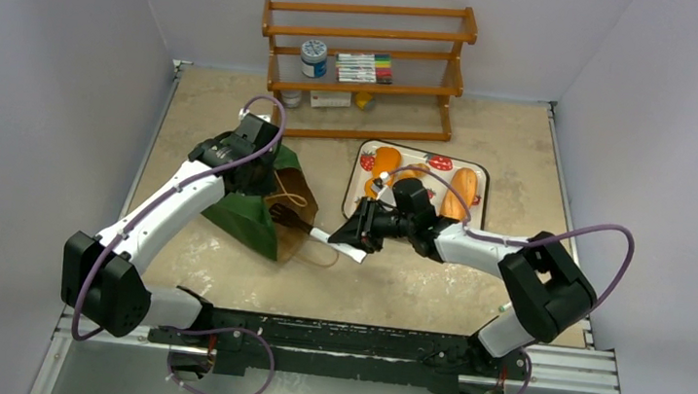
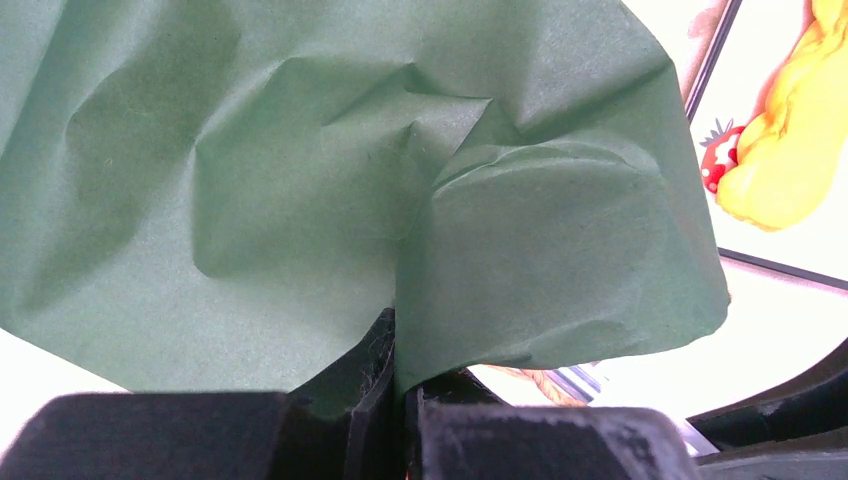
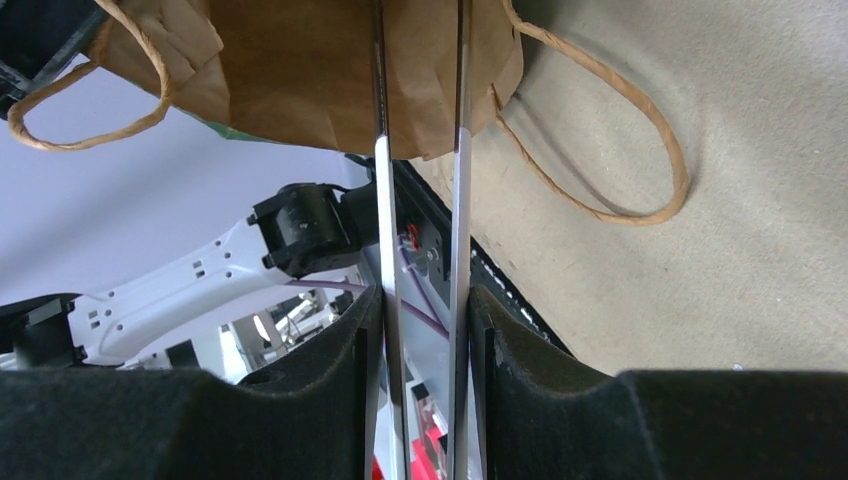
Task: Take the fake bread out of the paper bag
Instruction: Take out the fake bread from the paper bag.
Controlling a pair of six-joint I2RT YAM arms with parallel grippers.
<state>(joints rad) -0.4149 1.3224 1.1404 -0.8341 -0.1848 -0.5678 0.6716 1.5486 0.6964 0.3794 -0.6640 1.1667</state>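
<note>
The dark green paper bag lies on its side left of centre, its brown mouth facing right. My left gripper is shut on the bag's upper green edge; in the left wrist view the green paper fills the frame and is pinched between my jaws. My right gripper holds metal tongs, whose dark tips reach into the bag's brown mouth. An orange bread piece, a tan loaf and a golden croissant lie on the strawberry tray. No bread shows inside the bag.
A wooden rack with a jar and markers stands at the back. One of the bag's string handles lies loose on the tan mat. The black rail runs along the near edge. Grey walls close both sides.
</note>
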